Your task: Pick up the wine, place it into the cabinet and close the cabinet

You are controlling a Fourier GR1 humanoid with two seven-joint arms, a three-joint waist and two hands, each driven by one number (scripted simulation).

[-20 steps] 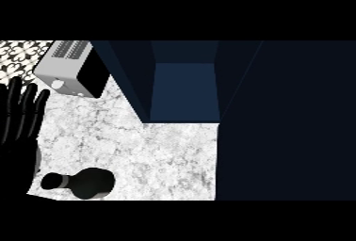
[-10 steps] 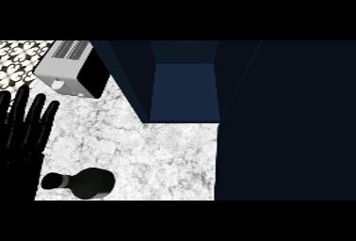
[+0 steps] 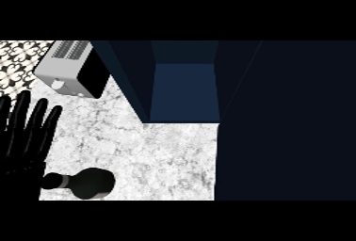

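- Wine, a dark glass bottle (image 3: 82,182), lies on its side on the white marbled surface (image 3: 160,155), close to that surface's near edge, its narrow neck pointing toward the view's left.
- Left robot hand (image 3: 26,136), black, shows at the view's left edge just beyond the wine bottle's neck; its fingers are straight and spread, pointing away, released and grasping nothing. Whether it touches the bottle cannot be told.
- Dark blue cabinet (image 3: 182,89) stands open beyond and to the right of the wine bottle, well apart from it, its lighter blue inner panel in view.
- Silver and black toaster (image 3: 73,69) sits beyond the wine bottle, left of the cabinet, near a patterned black-and-white tile patch (image 3: 21,59).
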